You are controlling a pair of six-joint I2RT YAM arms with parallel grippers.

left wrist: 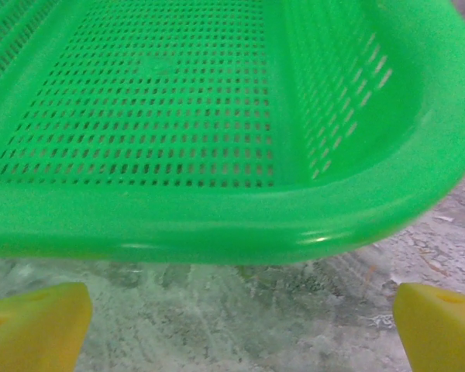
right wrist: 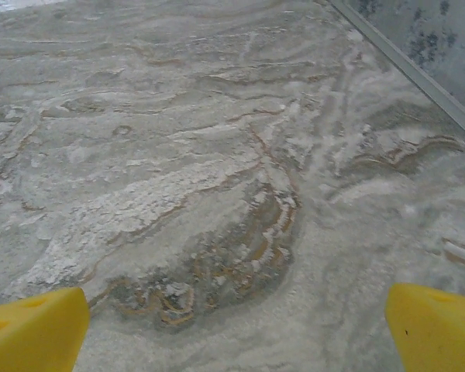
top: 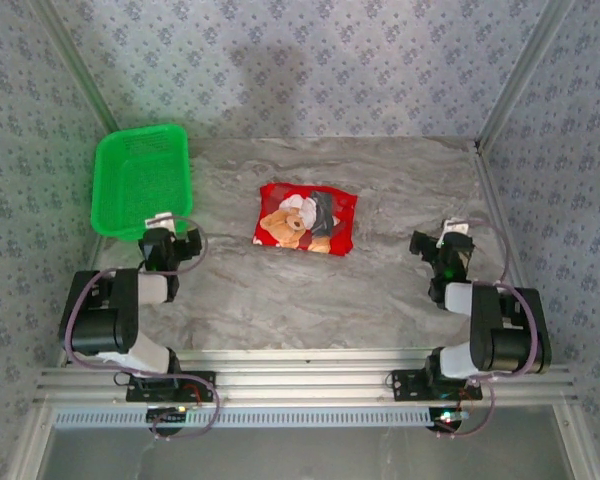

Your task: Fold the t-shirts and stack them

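Note:
A bright red t-shirt (top: 305, 219) lies folded into a small rectangle near the middle of the marble table, its tan teddy-bear print facing up. My left gripper (top: 167, 238) rests near the left edge, well to the left of the shirt, just in front of the green basket; its yellow fingertips (left wrist: 32, 325) stand wide apart with nothing between them. My right gripper (top: 442, 245) sits to the right of the shirt, apart from it, its yellow fingertips (right wrist: 438, 333) spread over bare marble with nothing between them.
A green plastic mesh basket (top: 140, 180) stands at the back left, its rim (left wrist: 217, 225) close in front of my left fingers. Metal frame posts and patterned walls bound the table (top: 380, 290); a frame rail (right wrist: 403, 66) runs along the right edge.

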